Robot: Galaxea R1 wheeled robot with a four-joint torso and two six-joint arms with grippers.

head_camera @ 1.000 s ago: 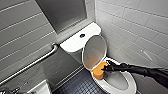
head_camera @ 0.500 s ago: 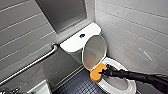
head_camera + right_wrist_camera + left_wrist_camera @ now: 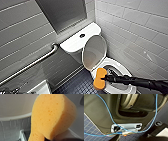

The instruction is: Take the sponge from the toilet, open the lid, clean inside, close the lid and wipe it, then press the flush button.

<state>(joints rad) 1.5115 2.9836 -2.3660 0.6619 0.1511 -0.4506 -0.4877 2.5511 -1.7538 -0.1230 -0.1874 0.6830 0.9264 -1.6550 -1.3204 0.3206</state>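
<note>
The white toilet (image 3: 75, 42) stands in the corner with its lid (image 3: 94, 52) raised against the tank. The round dark flush button (image 3: 82, 35) sits in the middle of the tank top. My right gripper (image 3: 106, 78) reaches in from the right and is shut on the orange sponge (image 3: 100, 78). The sponge hangs at the left rim of the open bowl (image 3: 120, 67); whether it touches the rim I cannot tell. In the right wrist view the sponge (image 3: 50, 116) looms large against white ceramic. My left gripper is open.
A metal grab bar (image 3: 37, 61) runs along the grey tiled wall on the left. Dark blue floor tiles (image 3: 77, 86) lie beside the bowl, and a white object (image 3: 41, 88) stands at the bottom left. Blue cable (image 3: 109, 112) loops over my base.
My right gripper has carried the sponge a little nearer along the bowl's left rim. The toilet and lid have not shifted.
</note>
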